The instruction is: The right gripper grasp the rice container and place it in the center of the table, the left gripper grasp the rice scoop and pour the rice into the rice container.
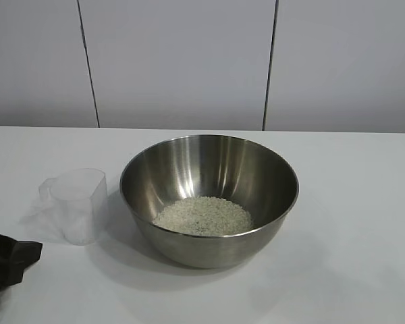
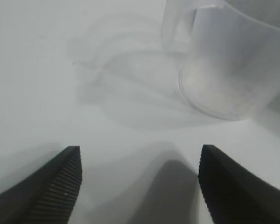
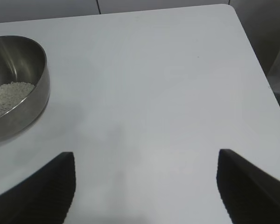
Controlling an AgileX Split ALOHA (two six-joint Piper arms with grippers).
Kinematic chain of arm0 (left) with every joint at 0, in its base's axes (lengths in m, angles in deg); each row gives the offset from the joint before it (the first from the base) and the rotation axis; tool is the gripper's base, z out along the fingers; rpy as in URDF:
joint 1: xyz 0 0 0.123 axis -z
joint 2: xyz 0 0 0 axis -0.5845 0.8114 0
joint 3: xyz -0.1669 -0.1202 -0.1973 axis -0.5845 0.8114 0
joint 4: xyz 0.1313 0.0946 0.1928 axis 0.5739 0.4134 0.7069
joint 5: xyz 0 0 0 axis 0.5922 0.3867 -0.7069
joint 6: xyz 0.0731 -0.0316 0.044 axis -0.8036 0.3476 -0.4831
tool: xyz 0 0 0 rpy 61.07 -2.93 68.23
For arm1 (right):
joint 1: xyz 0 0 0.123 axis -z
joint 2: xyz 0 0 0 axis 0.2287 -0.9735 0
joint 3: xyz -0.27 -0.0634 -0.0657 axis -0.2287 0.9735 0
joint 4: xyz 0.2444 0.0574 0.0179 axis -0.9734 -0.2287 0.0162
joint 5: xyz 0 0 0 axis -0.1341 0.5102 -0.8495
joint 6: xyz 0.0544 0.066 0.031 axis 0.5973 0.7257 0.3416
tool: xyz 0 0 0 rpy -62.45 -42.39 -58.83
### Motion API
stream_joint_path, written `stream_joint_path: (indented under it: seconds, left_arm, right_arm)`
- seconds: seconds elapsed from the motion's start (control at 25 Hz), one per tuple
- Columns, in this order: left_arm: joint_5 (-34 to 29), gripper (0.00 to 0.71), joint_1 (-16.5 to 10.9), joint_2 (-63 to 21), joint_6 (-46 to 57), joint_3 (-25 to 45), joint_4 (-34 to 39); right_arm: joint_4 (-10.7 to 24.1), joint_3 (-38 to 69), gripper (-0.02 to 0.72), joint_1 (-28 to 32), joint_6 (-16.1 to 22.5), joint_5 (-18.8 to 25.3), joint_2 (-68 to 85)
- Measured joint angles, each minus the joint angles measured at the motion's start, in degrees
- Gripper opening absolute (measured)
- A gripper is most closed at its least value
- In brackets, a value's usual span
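The rice container [image 1: 209, 196], a big shiny steel bowl, stands in the middle of the white table [image 1: 351, 223] with a heap of rice [image 1: 202, 216] in its bottom. Just left of it the rice scoop [image 1: 79, 202], a clear plastic cup, stands upright and looks empty. My left gripper [image 1: 17, 260] shows at the lower left edge, a short way from the scoop. In the left wrist view it [image 2: 140, 161] is open over bare table, the scoop [image 2: 233, 60] ahead of it and apart. My right gripper [image 3: 147, 163] hangs open above bare table, off to the side of the container [image 3: 18, 84].
A pale panelled wall [image 1: 189, 61] runs behind the table. The table's far corner and edge [image 3: 245, 32] show in the right wrist view, with floor beyond.
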State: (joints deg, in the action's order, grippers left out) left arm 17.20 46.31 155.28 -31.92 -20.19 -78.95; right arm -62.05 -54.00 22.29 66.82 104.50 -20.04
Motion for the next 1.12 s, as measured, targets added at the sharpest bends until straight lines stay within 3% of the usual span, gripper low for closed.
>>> stream_joint_path:
  seconds: [0.12,0.2,0.32,0.44,0.6,0.68,0.8,0.92,1.0,1.12]
  left_arm:
    - [-1.44,0.515,0.00,-9.79,1.13,-0.51,0.39]
    - [-8.86,0.515,0.00,-15.94,1.32,-2.86,1.32]
    - [-29.22,0.515,0.00,-24.49,2.68,-9.74,2.29]
    - [-53.39,0.515,0.00,-30.74,4.30,-19.71,2.34]
    - [-76.75,0.513,-0.29,-34.30,3.75,-34.38,2.28]
    - [-84.59,0.513,-1.54,-34.36,1.45,-40.79,1.88]
    - [-93.02,0.513,-7.13,-34.36,-2.00,-48.48,0.32]
    - [-98.06,0.513,-16.43,-34.36,-8.58,-54.05,-5.84]
    - [-101.09,0.513,-23.45,-34.36,-16.16,-56.43,-13.34]
    - [-106.39,0.511,-32.93,-34.36,-30.59,-58.51,-31.30]
  right_arm:
    - [0.00,0.00,0.567,0.00,0.00,0.00,0.00]
    - [0.00,0.00,0.567,0.00,0.00,0.00,0.00]
    - [0.00,0.00,0.567,0.00,0.00,0.00,0.00]
    - [0.00,0.00,0.567,0.00,0.00,0.00,0.00]
    - [0.00,0.00,0.567,0.00,0.00,0.00,0.00]
    - [0.00,0.00,0.567,0.00,0.00,0.00,0.00]
    - [0.00,0.00,0.567,0.00,0.00,0.00,0.00]
    - [0.00,0.00,0.567,0.00,0.00,0.00,0.00]
    - [0.00,0.00,0.567,0.00,0.00,0.00,0.00]
    - [0.00,0.00,0.567,0.00,0.00,0.00,0.00]
